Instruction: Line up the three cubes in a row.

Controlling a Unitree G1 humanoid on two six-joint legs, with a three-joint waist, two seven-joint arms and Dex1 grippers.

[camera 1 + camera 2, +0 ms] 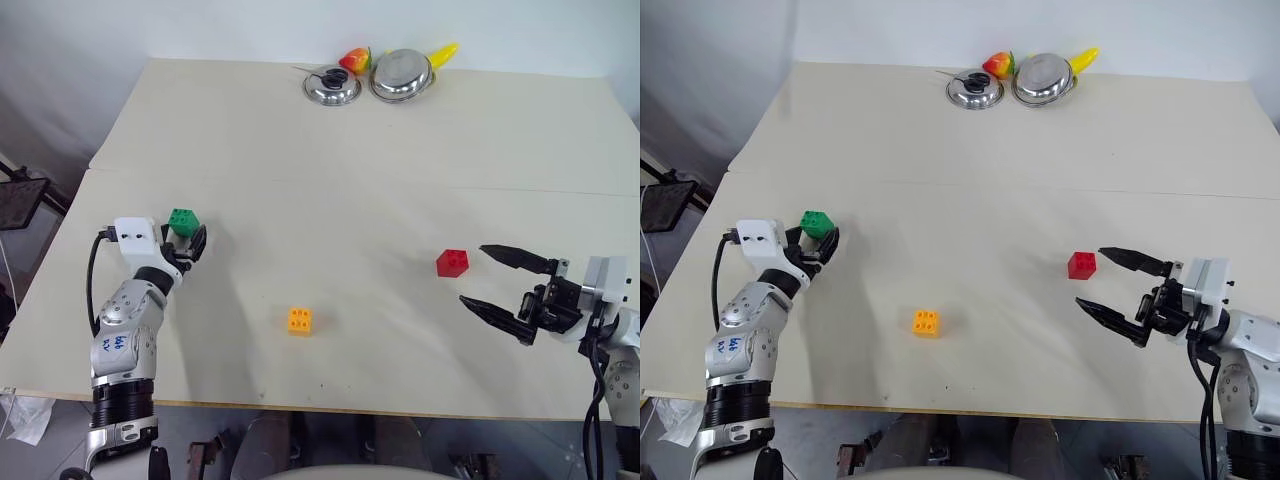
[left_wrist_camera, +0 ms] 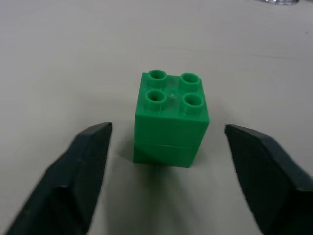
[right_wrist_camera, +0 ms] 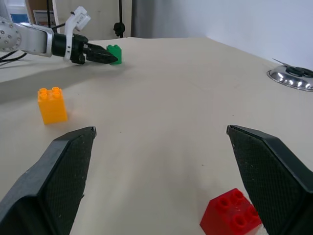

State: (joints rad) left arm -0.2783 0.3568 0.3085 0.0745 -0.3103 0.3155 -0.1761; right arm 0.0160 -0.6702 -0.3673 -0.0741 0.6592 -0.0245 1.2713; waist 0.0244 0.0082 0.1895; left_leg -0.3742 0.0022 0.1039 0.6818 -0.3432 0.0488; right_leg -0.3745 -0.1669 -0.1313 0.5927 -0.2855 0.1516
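The green cube (image 1: 183, 221) stands studs-up on the cream table (image 1: 330, 230) at the left. My left gripper (image 1: 185, 237) is level at it, one finger on each side with a gap to the cube on both, and it is closing. The orange-yellow cube (image 1: 299, 320) sits near the front middle of the table. On the right is the red cube (image 1: 452, 262). My right gripper (image 1: 472, 274) is just right of the red cube, open wide and empty, its tips pointing toward the cube without touching it.
Two steel bowls (image 1: 332, 86) (image 1: 401, 75) stand at the far edge with a red toy fruit (image 1: 355, 60) and a yellow one (image 1: 443, 53) behind them. The table's front edge (image 1: 320, 408) runs close below the orange-yellow cube.
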